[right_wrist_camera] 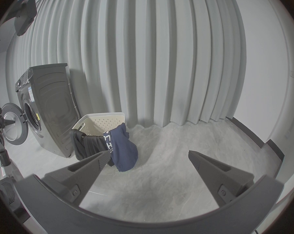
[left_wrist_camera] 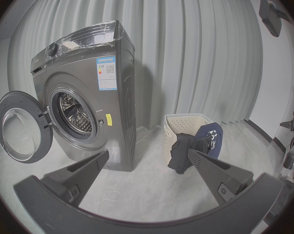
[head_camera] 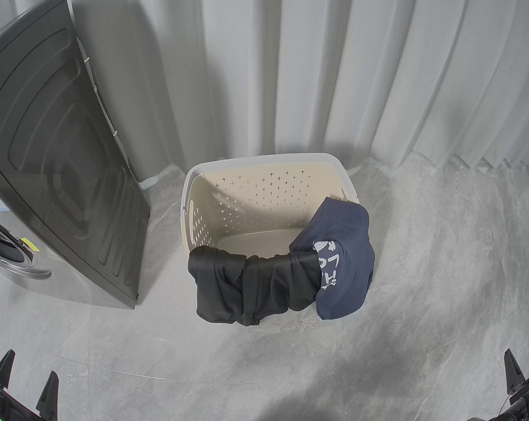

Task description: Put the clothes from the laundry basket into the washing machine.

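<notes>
Though near, curtain (head_camera: 335, 59) behind laundry basket (head_camera: 258, 197).

The left gripper (left_wrist_camera: 147, 151) has two dark grey, matt fingers (left_wrist_camera: 78, 174), each a hollowed wedge tapering to a blunt tip. A finely gridded pad (left_wrist_camera: 193, 158) covers the inner face near each tip. One round recessed screw (left_wrist_camera: 74, 190) sits at the root of each finger. Both fingers are mounted on a broad, curved dark grey bar (left_wrist_camera: 147, 216). The right gripper (right_wrist_camera: 149, 152) is of identical build and colour, with the same single screw per finger. In the head view the fingertips (head_camera: 49, 388) appear as black pointed triangles.
</notes>
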Available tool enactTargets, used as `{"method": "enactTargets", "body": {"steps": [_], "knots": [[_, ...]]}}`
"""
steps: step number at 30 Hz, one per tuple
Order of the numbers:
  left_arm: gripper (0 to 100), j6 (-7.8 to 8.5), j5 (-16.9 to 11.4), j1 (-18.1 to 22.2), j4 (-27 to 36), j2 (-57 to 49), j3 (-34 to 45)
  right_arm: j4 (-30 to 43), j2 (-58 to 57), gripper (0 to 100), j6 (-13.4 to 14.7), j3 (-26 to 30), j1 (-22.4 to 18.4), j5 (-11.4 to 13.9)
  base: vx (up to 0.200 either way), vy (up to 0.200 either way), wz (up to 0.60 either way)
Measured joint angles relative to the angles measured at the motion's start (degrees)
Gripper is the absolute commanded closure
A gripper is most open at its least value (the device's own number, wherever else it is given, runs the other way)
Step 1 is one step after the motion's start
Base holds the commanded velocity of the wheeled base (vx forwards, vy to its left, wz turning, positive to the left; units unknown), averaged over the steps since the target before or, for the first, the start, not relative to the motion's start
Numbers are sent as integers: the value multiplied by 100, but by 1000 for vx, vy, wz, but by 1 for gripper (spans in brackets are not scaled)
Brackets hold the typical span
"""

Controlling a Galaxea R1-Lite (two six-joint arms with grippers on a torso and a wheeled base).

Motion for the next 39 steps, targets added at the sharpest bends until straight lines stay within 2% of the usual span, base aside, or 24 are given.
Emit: {"method": "enactTargets", "body": {"steps": [8,14,20,23,26,35,39], "knots": [[0,9,1,2,-1,2,0,-1,0,0,22,0,-2,23,0,0,0],[0,89,-10,11,-23,2,0,-160,0,0,22,-44,-5,32,0,0,0],[0,100,-13,6,-23,0,0,-72,232,0,95,-916,82,49,0,0,0],[0,105,-16,9,-26,0,0,24,624,0,158,-1376,230,89,0,0,0],[0,107,-16,11,-26,2,0,5,1232,0,218,-1582,422,121,0,0,0],[0,110,-16,9,-26,0,0,-595,3582,0,473,-1497,890,255,0,0,0],[0,110,-16,11,-26,0,0,-1109,4703,0,579,-1453,1028,349,0,0,0]]}}
